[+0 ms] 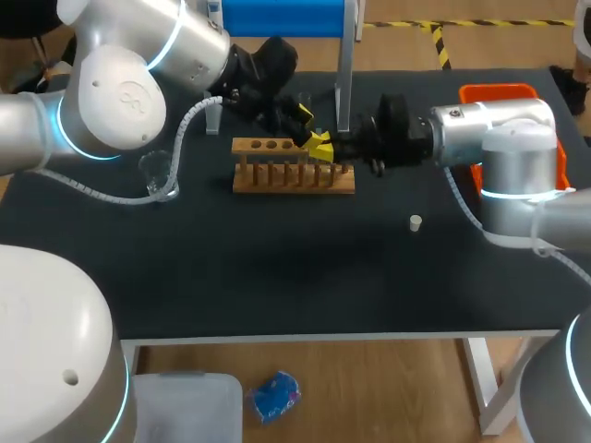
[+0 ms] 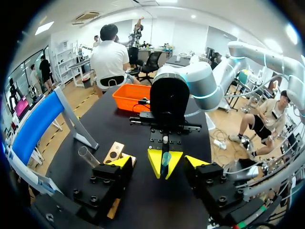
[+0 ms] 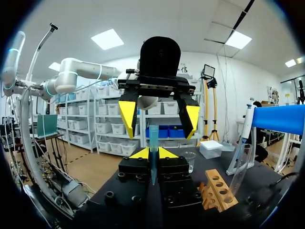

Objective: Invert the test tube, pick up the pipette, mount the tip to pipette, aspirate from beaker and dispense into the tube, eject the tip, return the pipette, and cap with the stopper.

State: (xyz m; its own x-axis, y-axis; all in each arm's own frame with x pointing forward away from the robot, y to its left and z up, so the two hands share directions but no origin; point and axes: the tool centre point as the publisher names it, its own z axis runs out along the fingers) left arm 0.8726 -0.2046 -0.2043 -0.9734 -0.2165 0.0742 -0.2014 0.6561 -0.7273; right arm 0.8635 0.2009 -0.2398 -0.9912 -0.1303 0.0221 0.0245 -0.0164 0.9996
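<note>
The tapered blue tip (image 3: 153, 138) stands upright, pinched between the yellow fingertips of the right pincer (image 3: 152, 153). It is above the back edge of the wooden rack (image 1: 294, 175), toward the end nearer the right arm. In the head view the crowded yellow tips hide it.

The left pincer (image 3: 158, 119) faces it from the other side. Its fingers are spread wide, one to each side of the tip's upper end and clear of it.

A clear glass test tube (image 2: 88, 156) leans tilted at the rack's far end. I cannot tell whether it sits in a hole, and in the head view it is too faint to pick out.

The pipette (image 3: 245, 129) hangs behind the rack, partly cut off by its blue holder. The beaker (image 1: 157, 173) stands on the surface beyond the rack's left end, crossed by a cable. The small white stopper (image 1: 416, 221) lies well apart, past the rack's right end.
</note>
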